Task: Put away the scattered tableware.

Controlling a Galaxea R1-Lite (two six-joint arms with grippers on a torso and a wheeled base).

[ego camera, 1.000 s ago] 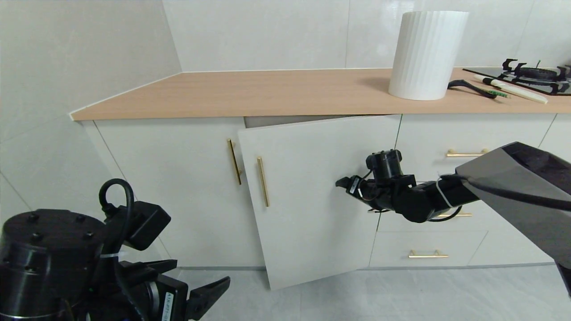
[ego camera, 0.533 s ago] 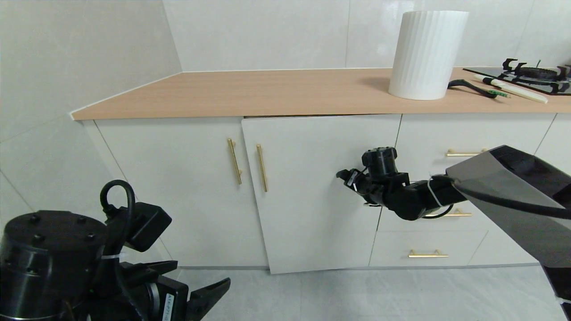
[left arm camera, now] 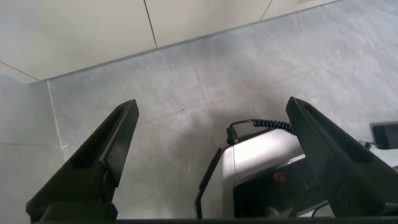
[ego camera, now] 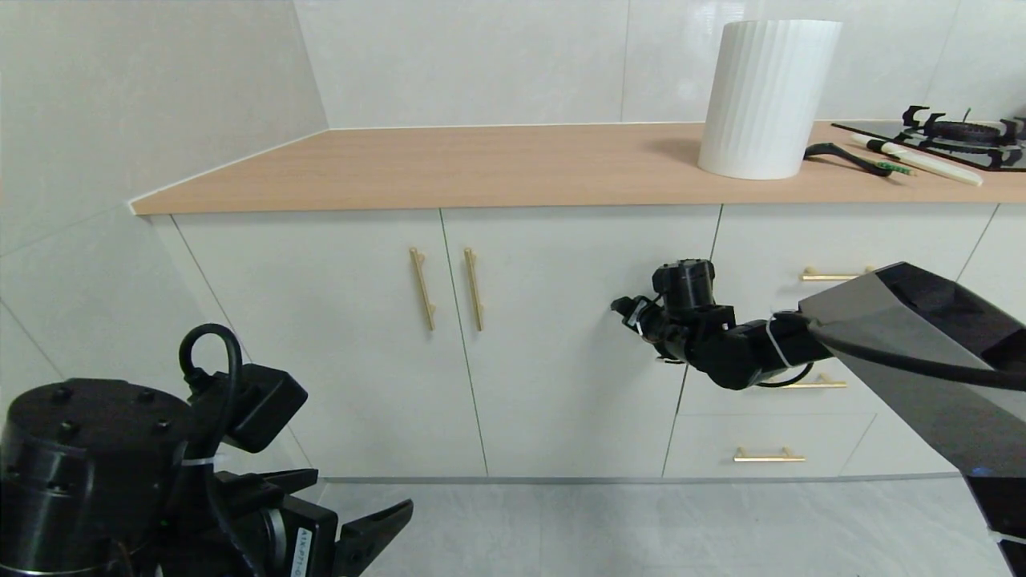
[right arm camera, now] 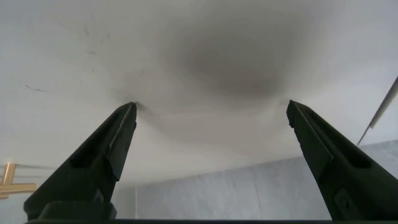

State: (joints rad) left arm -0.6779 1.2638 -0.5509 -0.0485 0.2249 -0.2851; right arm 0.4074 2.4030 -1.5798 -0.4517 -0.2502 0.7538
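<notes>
Mostly black. Left arm: round capped joint dotted with small screws, looped black cable bound by a white zip tie, white printed label beside tapered wedge jaws. Right arm: angular dark-grey shell, white tie, cylindrical wrist camera.

I get bright, soft, even light all round. Straight ahead of my right gripper the cabinet door carries a broad, soft-edged dark shadow. Above that gripper the white container throws a faint shadow leftward on the countertop. Beneath my left gripper the floor shows a dim grey patch. Straight lines bow near the head view's edges.
</notes>
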